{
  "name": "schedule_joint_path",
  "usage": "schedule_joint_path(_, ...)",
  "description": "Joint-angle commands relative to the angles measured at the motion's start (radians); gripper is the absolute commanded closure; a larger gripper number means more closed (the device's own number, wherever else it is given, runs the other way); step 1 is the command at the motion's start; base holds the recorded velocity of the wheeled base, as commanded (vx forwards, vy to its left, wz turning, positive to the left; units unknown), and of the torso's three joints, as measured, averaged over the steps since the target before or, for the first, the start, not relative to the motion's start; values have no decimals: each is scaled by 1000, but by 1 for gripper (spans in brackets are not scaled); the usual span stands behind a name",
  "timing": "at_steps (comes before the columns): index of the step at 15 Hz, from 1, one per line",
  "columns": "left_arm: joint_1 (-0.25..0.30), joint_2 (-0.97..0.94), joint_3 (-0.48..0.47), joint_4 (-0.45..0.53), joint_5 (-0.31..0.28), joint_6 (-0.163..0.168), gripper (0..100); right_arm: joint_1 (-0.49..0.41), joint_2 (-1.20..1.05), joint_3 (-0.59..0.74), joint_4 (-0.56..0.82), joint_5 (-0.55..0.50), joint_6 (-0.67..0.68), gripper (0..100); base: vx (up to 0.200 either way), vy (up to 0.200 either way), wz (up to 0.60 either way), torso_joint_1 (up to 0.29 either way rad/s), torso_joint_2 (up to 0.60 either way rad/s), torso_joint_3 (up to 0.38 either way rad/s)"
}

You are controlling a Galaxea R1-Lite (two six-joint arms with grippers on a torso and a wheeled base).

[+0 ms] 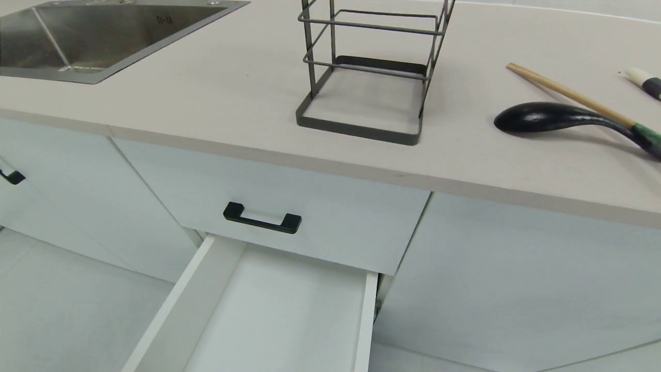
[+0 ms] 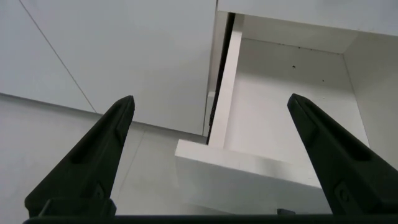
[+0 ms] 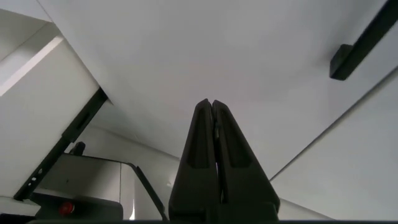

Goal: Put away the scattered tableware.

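On the beige countertop [image 1: 217, 98] at the right lie a black spoon [image 1: 547, 118], a pair of green-ended wooden chopsticks [image 1: 568, 94] and a white-tipped utensil [image 1: 645, 80] at the far edge. Below the counter a white drawer [image 1: 279, 310] stands pulled out with nothing inside. My left gripper [image 2: 210, 102] is open, low in front of that drawer's front corner [image 2: 242, 168]. My right gripper [image 3: 212, 107] is shut on nothing, pointing at white cabinet fronts with a black handle [image 3: 364, 40].
A dark wire rack [image 1: 369, 72] stands in the middle of the countertop. A steel sink [image 1: 98, 33] is set in at the back left. The upper drawer has a black handle [image 1: 262, 217]; another handle [image 1: 11, 176] is at the far left.
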Motion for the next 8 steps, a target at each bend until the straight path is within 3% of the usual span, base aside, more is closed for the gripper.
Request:
schedule_joint_path(1, 0, 1, 0, -1, 0, -1, 0, 0, 1, 0, -2, 1, 0, 100, 0, 0, 0, 256, -447, -246)
schedule_joint_path(4, 0, 1, 0, -1, 0, -1, 0, 2, 1, 0, -2, 1, 0, 100, 0, 0, 0, 203, -681, -203)
schedule_joint_path(8, 0, 1, 0, -1, 0, -1, 0, 2, 1, 0, -2, 1, 0, 100, 0, 0, 0, 226, -487, -204)
